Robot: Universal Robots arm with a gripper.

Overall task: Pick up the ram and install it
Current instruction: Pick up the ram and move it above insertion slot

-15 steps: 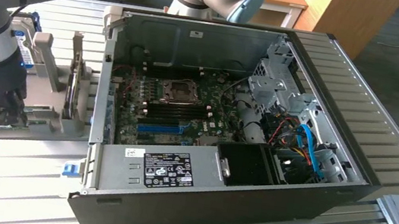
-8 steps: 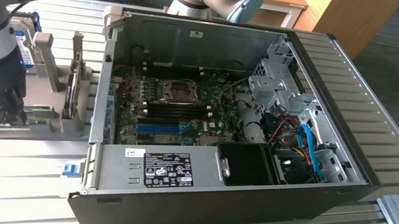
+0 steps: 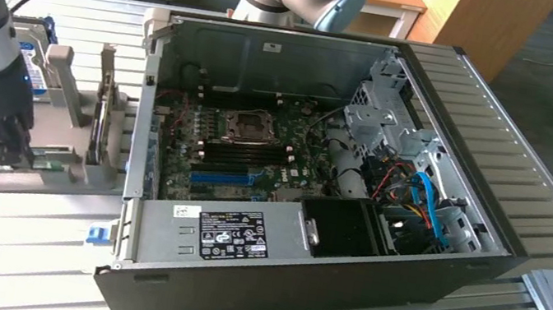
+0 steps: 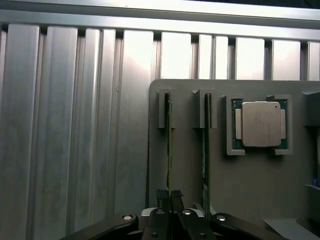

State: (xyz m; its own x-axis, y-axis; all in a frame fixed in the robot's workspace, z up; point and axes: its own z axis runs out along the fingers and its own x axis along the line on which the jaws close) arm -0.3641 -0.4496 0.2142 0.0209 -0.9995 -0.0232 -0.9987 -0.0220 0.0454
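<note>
- Beside open black computer case (image 3: 288, 290), on grey slotted holder (image 4: 187, 160): thin green ram stick (image 4: 169, 140), standing on edge in its slot.
- Black pincer (image 4: 169, 194) pinching stick near its middle; pick-up step, lift not yet made.
- Freeing it likely calls for straight withdrawal.

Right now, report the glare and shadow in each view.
Exterior view: strong glare washes out the slatted table around the pincer, while the inside of the computer case sits in shade. Wrist view: the table slats reflect bright bands, the processor lid shines, and the pincer, shut on the ram, is a dark silhouette.
</note>
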